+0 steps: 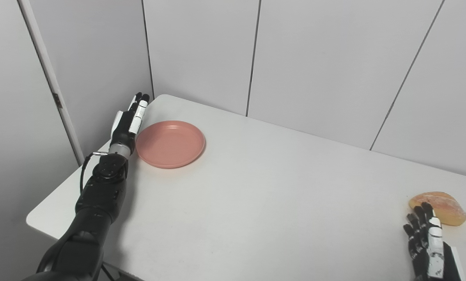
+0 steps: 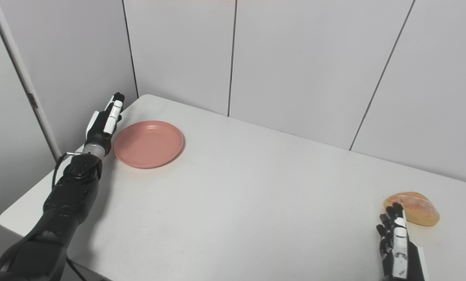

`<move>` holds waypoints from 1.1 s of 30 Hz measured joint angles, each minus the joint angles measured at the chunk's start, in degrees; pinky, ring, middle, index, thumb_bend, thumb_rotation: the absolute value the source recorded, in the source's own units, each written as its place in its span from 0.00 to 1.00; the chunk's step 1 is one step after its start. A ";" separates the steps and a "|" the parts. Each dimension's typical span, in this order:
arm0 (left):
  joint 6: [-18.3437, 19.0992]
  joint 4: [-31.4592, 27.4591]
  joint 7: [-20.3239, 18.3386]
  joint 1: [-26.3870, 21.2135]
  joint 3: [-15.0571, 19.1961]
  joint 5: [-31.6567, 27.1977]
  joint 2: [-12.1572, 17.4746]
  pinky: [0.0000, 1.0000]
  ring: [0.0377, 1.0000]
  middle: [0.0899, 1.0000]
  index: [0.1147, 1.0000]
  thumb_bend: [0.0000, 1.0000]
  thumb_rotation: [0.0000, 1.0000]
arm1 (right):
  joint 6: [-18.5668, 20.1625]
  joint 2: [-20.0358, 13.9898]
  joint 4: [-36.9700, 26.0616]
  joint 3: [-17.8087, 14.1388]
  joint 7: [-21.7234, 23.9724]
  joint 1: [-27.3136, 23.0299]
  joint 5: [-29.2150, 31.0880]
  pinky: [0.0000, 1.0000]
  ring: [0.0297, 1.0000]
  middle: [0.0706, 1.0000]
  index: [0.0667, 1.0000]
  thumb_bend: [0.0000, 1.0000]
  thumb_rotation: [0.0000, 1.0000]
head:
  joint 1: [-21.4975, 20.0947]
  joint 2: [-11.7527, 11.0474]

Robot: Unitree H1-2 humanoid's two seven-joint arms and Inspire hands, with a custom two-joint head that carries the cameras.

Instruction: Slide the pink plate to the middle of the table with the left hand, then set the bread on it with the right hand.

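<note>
A white table (image 1: 256, 187) stands in the corner of a room with grey panel walls (image 1: 314, 58). On it, near the far left corner, lies a pink plate (image 1: 170, 143). The plate is flat on the table and nothing is on it. It is not in the middle of the table; it sits close to the left edge.

The left hand (image 1: 128, 124) is just beside the left rim of the plate, on the side of the table's left edge. The hand stands on its edge, with the palm turned toward the plate. Its fingers (image 1: 139, 111) are straight and pressed together, and they point toward the far corner of the table. They hold nothing. The hand seems to touch the rim, or is very close to it; I cannot tell which. The black arm (image 1: 96, 203) comes up over the near left corner of the table.

The bread (image 1: 439, 207), a golden brown roll, lies near the right edge of the table, well apart from the plate. The right hand (image 1: 427, 242) is low at the near right, just in front of the bread. Its fingers (image 2: 397, 228) are stretched out, a little apart, and point toward the bread. The fingertips are at the near side of the roll, but they do not close around it.
</note>
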 measured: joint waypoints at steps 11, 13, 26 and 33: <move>-1.90 3.61 1.27 -1.63 -0.73 0.32 -0.43 0.93 0.90 0.89 0.88 0.61 1.00 | 0.85 -0.27 -0.07 -0.03 0.05 -0.03 -0.28 1.00 1.00 1.00 1.00 0.36 1.00 | 4.48 -1.58; -1.92 3.71 1.27 -1.63 -0.89 0.31 -0.43 0.94 0.90 0.89 0.89 0.61 1.00 | 0.84 -0.61 -0.07 0.07 0.18 0.01 -0.72 1.00 1.00 1.00 1.00 0.36 1.00 | 4.49 -1.58; -1.91 4.16 2.27 -1.62 -1.67 1.39 -0.41 0.95 0.91 0.88 0.87 0.60 1.00 | 0.85 -0.89 -0.24 -0.09 0.15 0.24 -0.73 1.00 1.00 1.00 1.00 0.37 1.00 | 6.33 -1.93; -2.68 5.88 3.04 -1.60 -1.94 2.14 -0.36 0.92 0.90 0.88 0.87 0.60 1.00 | 0.85 -0.92 -0.24 -0.10 0.09 0.25 -0.80 1.00 1.00 1.00 1.00 0.39 1.00 | 6.59 -2.11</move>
